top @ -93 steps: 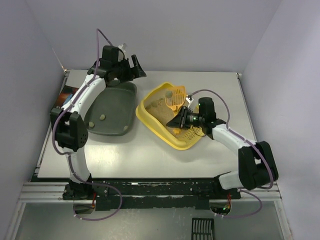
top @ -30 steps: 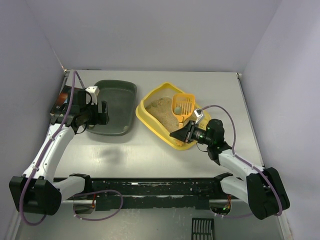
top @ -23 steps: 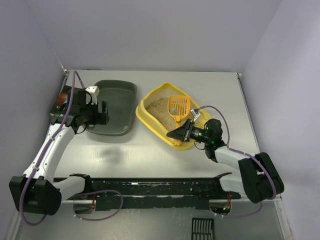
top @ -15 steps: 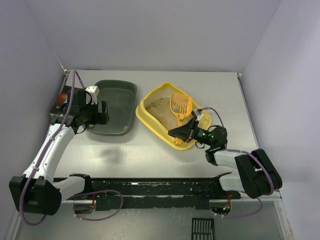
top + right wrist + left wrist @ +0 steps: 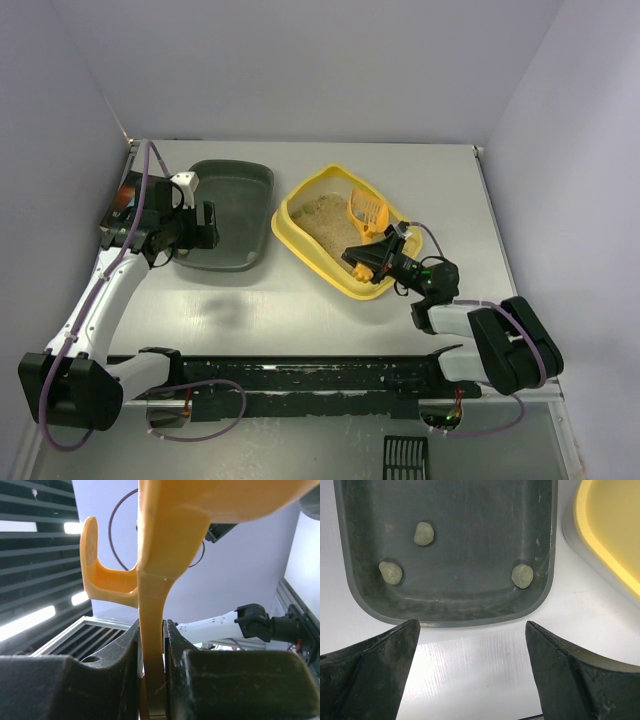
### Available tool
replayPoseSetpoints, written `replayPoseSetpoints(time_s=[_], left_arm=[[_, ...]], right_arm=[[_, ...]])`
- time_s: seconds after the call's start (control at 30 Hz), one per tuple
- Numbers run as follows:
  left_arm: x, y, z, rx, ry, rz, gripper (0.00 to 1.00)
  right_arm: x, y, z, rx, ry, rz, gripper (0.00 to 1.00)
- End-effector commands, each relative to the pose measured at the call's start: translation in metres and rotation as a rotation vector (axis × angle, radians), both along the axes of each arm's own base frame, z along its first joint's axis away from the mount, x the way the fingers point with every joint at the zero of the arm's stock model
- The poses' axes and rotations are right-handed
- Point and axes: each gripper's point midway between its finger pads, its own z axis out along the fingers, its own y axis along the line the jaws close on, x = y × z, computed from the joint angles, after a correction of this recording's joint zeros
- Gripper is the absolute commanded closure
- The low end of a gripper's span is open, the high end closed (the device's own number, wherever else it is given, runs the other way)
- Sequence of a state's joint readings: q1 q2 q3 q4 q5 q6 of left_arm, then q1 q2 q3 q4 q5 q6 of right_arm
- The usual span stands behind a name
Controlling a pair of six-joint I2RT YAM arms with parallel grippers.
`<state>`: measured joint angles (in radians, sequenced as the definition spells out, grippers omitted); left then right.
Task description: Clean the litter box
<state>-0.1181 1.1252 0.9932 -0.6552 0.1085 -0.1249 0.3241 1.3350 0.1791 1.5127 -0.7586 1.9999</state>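
Since a moment earlier our right pincer (image 5: 362, 258) had drawn nearer, tipping the single orange scoop (image 5: 368, 208) steeper; it stayed clamped on the handle. One litter box (image 5: 305, 255) lay mid-bench (image 5: 280, 320), its long axis running far-left to near-right. Our left pincer (image 5: 470, 630) hung with fingers apart over one grey tray (image 5: 450, 616) holding three clumps (image 5: 423, 533)

On the pale flat table (image 5: 300, 320), the dark grey-green plastic tray (image 5: 240, 195) lies left of the yellow rectangular plastic litter box (image 5: 320, 265), just beside it. Three small rounded clumps (image 5: 522, 575) sit in the tray's near end. The small orange-yellow slotted scoop (image 5: 368, 210) is over the box's right end, its handle clamped in the right gripper (image 5: 370, 260).
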Motion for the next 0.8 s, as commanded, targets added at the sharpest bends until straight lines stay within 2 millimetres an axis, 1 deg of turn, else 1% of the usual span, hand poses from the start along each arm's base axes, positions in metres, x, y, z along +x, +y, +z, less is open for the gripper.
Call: replayPoseSetpoints(time_s=[0.0,0.1,0.23,0.3,0.37,0.47,0.5,0.53,0.6,0.67,0.77], left_arm=[[0.004,0.000,0.008,-0.023,-0.039,0.006,0.02],[0.004,0.000,0.008,-0.023,-0.037,0.007,0.02],[0.005,0.003,0.006,-0.019,-0.035,0.017,0.02],[0.005,0.004,0.006,-0.020,-0.037,0.020,0.02],[0.005,0.005,0.006,-0.019,-0.040,0.022,0.02],[0.005,0.006,0.005,-0.017,-0.036,0.026,0.02],[0.005,0.006,0.005,-0.017,-0.035,0.025,0.02],[0.005,0.005,0.005,-0.019,-0.035,0.024,0.02],[0.005,0.005,0.003,-0.019,-0.031,0.023,0.02],[0.006,0.005,0.003,-0.020,-0.031,0.023,0.02],[0.006,0.004,0.002,-0.024,-0.026,0.017,0.02]], right_arm=[[-0.024,-0.010,0.057,0.124,-0.265,-0.012,1.00],[-0.030,-0.012,0.057,0.129,-0.314,-0.018,1.00],[-0.035,-0.009,0.042,0.070,-0.361,-0.019,1.00],[-0.035,-0.006,0.029,0.013,-0.367,-0.016,1.00],[-0.033,-0.001,0.010,-0.074,-0.375,-0.008,1.00],[-0.022,0.004,-0.028,-0.246,-0.342,-0.030,1.00],[-0.016,0.004,-0.044,-0.335,-0.355,-0.050,1.00],[-0.011,0.003,-0.053,-0.411,-0.366,-0.069,1.00],[0.001,-0.002,-0.067,-0.567,-0.380,-0.118,1.00],[0.013,-0.013,-0.076,-0.703,-0.385,-0.182,1.00],[0.025,-0.028,-0.084,-0.837,-0.373,-0.248,1.00]])
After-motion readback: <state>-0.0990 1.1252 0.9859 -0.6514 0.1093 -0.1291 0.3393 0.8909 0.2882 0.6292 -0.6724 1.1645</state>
